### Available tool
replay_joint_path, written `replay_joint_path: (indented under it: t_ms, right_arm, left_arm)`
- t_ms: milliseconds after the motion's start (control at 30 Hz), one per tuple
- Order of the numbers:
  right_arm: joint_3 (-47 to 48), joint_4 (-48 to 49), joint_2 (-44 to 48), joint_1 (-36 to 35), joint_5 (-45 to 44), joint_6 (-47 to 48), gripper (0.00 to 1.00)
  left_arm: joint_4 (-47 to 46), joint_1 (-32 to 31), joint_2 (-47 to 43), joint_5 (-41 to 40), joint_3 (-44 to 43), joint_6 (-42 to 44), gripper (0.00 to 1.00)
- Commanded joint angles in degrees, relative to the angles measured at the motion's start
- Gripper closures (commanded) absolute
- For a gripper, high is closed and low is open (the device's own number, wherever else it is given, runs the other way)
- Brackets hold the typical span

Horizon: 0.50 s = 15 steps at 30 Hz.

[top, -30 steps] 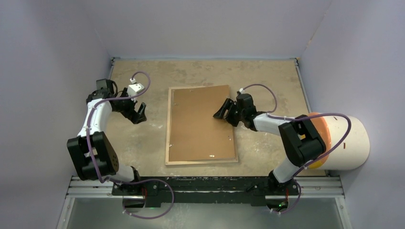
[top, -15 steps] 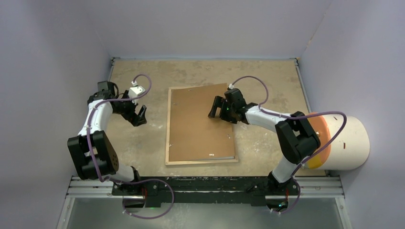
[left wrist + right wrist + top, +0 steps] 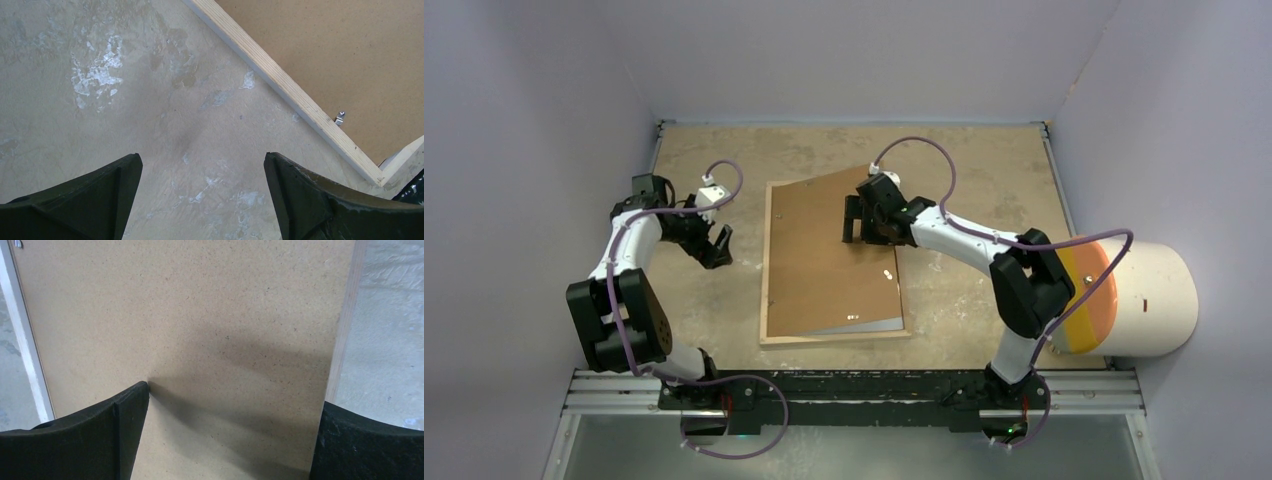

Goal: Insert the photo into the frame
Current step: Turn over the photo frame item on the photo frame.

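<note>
On table (image 3: 984, 160), frame (image 3: 767, 262) lengthwise near-to-far

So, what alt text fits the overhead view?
A wood frame with a brown board on it lies askew on a table. The open right gripper is over the board's far end; the open left gripper hangs beside the frame.

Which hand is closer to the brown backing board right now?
Right. The right hand is directly over the backing board, one fingertip apparently touching it. The left hand hangs open above the table, left of the frame.
</note>
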State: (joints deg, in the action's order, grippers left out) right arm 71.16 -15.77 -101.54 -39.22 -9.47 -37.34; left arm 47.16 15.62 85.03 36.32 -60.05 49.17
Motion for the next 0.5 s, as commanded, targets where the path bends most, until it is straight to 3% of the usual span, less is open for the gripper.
replay_joint_path:
  t_ms: [0,300,467]
  right_arm:
    - [4.81,-8.23,0.10,-1.47,-7.88,1.79,0.01]
    - [10.11,-17.50,-2.96,-3.65,-15.94,2.23,0.01]
    - [9.28,-16.28,-0.85,-3.67,-11.37,1.96,0.01]
  left_arm:
    - [-1.22,-0.22,-0.61,0.43,0.85,2.16,0.00]
    - [-1.07,-0.24,-1.19,0.90,1.94,2.68,0.00]
    - [-1.27,-0.24,-1.44,0.69,2.30,2.85,0.00]
